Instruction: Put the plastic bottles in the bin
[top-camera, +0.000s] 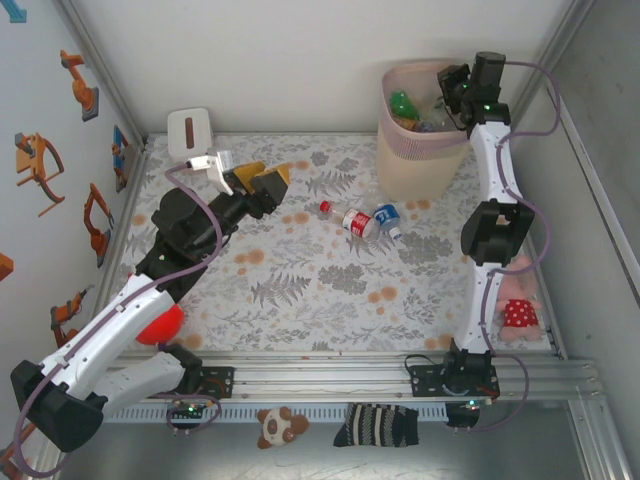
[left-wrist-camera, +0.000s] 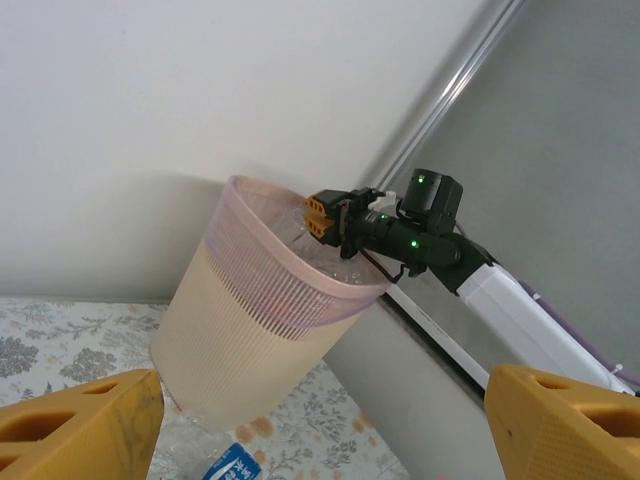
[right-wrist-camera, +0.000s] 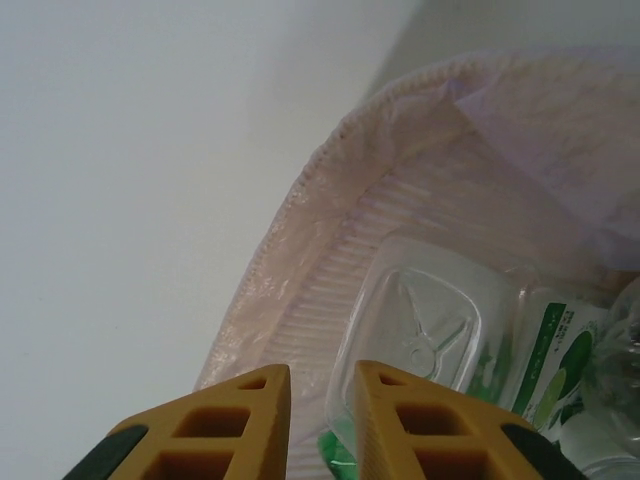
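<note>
Right tool (right-wrist-camera: 322, 372) hangs over the bin (top-camera: 405, 165), fingers a narrow gap apart and gripping nothing, with a clear bottle (right-wrist-camera: 425, 325) lying among others inside. Left tool (top-camera: 264, 178) is spread wide and empty above the worktop (top-camera: 300, 285), where two bottles (top-camera: 358, 222) lie close together near the bin's foot. My worry: grabbing one sends its neighbour rolling, or the right tool snags the rim on withdrawal and tips the bin.
</note>
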